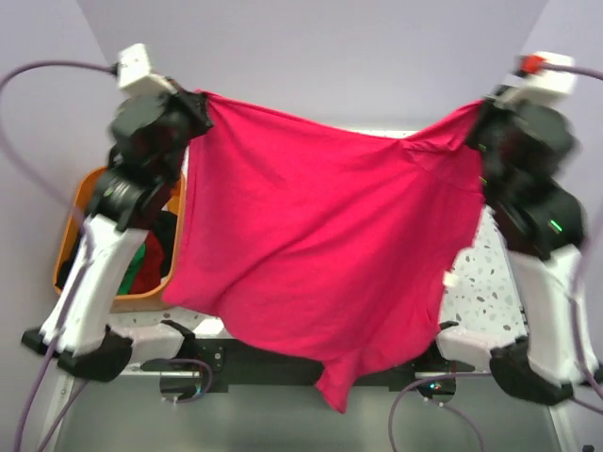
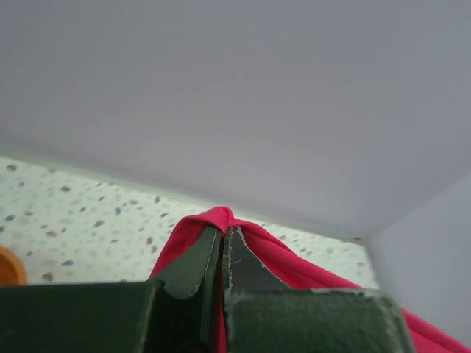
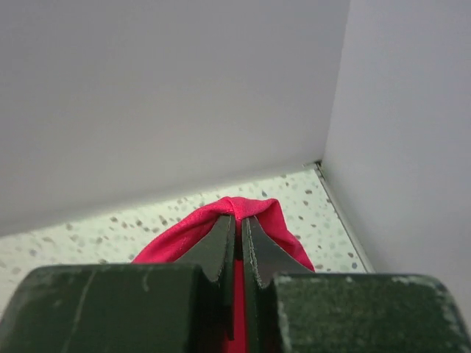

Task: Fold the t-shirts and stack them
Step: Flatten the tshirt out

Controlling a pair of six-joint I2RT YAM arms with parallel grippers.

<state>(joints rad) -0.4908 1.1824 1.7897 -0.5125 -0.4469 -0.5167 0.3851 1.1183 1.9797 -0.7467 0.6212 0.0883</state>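
Two tight pinches: my left gripper (image 2: 223, 235) and my right gripper (image 3: 239, 228) each squeeze one corner of the pink t-shirt (image 1: 311, 235). It hangs spread wide above the table (image 1: 490, 282), so I can lay it flat to fold.

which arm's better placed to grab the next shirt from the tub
Left, likely: the orange tub sits beside it, far from the right arm. The left gripper and right gripper both clamp the pink t-shirt.

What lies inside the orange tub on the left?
Inside the orange tub, green cloth and dark red cloth show. The left arm hides much of the rest.
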